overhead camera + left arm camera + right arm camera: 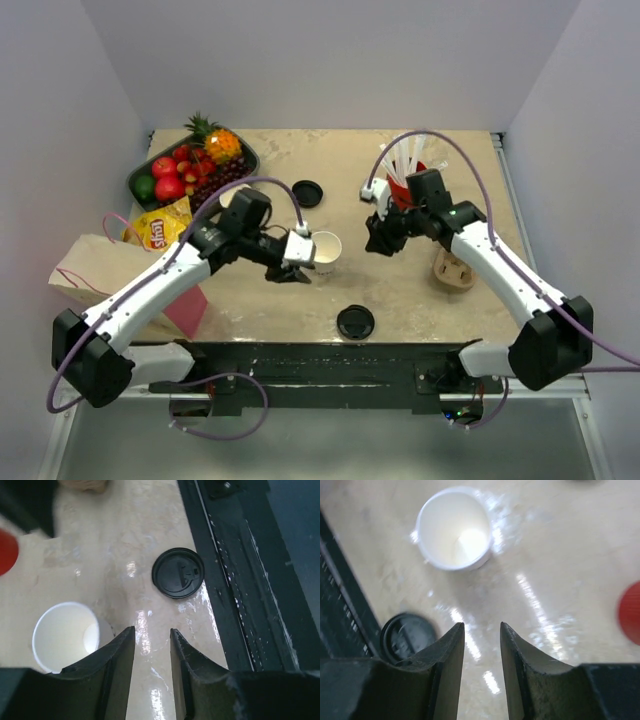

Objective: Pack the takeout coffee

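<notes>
The left gripper (152, 631) and right gripper (481, 626) sit slightly parted (both empty) near the white cup (326, 249).

White left arm (150, 283) bends inward, its black left gripper (303, 262) just beside a white paper cup (327, 247); black right gripper (380, 241) near the cup's opposite side. Both jaws narrowly parted, empty.

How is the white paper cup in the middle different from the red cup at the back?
The small white paper cup is empty, its bare bottom showing; the red cup holds white straws. The white paper cup stands in the open mid-table; the red cup sits farther back, partly hidden by the right arm. Both stand upright on the beige table.
</notes>
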You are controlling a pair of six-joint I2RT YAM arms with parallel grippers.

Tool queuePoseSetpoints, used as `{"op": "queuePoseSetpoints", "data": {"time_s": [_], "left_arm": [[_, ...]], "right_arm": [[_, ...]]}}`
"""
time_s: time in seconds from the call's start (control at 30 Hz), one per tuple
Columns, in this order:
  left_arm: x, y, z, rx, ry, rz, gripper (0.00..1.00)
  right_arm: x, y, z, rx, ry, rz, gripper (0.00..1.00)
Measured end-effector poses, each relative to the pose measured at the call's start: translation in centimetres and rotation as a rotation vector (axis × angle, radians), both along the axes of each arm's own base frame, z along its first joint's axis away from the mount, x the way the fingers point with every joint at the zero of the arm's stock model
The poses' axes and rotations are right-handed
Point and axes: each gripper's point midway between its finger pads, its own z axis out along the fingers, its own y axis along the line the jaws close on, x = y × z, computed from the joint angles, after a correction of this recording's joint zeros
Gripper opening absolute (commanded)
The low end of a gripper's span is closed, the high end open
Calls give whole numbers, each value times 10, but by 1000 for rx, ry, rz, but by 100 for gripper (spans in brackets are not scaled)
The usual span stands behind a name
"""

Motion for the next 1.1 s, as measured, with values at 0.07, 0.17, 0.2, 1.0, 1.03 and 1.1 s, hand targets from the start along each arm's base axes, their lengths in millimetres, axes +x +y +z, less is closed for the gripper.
{"op": "queuePoseSetpoints", "data": {"time_s": [0.07, 0.17, 0.2, 1.0, 1.03, 1.1], "left_arm": [[-20, -11, -8, 28, -64, -123, 39], [-41, -30, -34, 86, -117, -294, 38], [-47, -36, -45, 105, -122, -343, 38], [-88, -93, -172, 314, -143, -539, 23], [-87, -93, -174, 321, -141, -535, 19], [-86, -92, -180, 333, -136, -532, 17]], "right_arm": [[23, -4, 24, 34, -64, -93, 39], [59, -9, 60, 83, -154, -228, 41], [67, -11, 69, 96, -178, -263, 42], [67, -52, 133, 214, -332, -483, 46], [68, -53, 131, 214, -329, -488, 46], [68, -54, 130, 212, -325, -492, 46]]}}
